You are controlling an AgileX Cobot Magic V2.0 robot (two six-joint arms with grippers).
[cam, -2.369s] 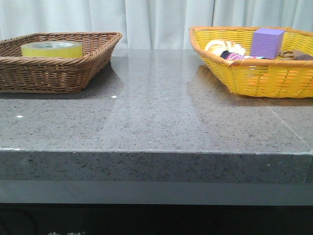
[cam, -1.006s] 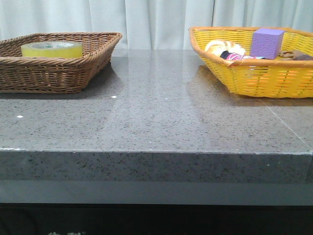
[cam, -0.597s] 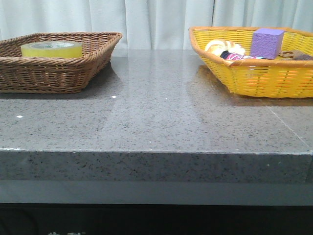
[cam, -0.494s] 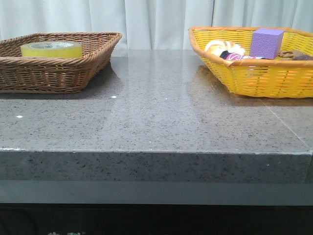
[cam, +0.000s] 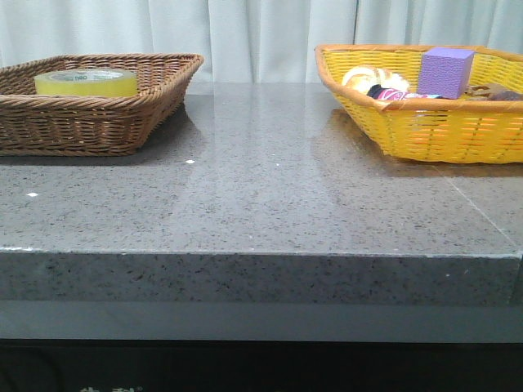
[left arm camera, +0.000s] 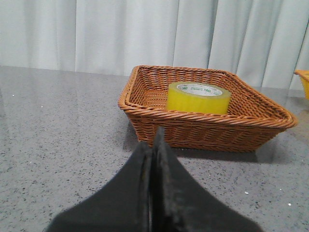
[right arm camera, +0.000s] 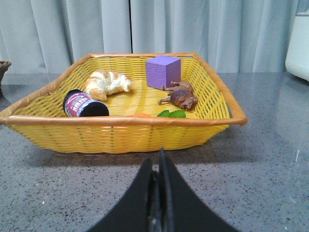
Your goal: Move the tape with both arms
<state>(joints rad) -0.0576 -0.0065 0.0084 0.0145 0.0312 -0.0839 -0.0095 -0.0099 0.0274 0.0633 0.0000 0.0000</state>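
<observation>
The tape (cam: pixel 86 82) lies flat in the brown basket (cam: pixel 122 122); left gripper (left arm camera: pixel 152 145) and right gripper (right arm camera: pixel 160 166) both have fingers pressed together, holding nothing.

tape (left arm camera: pixel 198 97) | green core print | too small to read

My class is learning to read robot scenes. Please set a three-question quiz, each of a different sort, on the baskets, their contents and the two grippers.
1. True or false: the roll of yellow packing tape lies in the brown wicker basket.
2. Which lies in the yellow basket? A. scissors B. purple block C. mug
3. Fill in: the left gripper and right gripper are both ____, holding nothing.

Key: 1 true; 2 B; 3 shut.
</observation>
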